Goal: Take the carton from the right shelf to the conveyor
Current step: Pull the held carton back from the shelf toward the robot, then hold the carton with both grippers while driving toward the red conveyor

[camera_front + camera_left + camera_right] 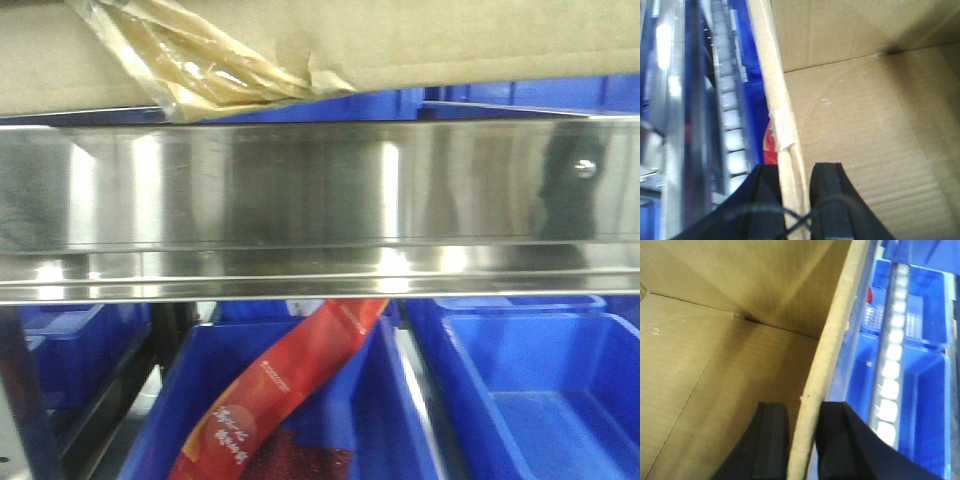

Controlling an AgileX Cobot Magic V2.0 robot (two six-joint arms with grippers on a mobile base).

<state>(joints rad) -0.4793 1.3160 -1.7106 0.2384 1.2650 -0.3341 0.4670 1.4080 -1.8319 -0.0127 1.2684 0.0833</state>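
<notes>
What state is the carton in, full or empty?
Empty where visible: both wrist views show the carton with bare floor and walls.

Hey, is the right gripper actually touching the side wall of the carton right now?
Touching. In the right wrist view the right gripper straddles the upright wall of the carton, with both black fingers pressed against it and no gap showing.

Carton (450, 40) mostly beyond top edge
</notes>
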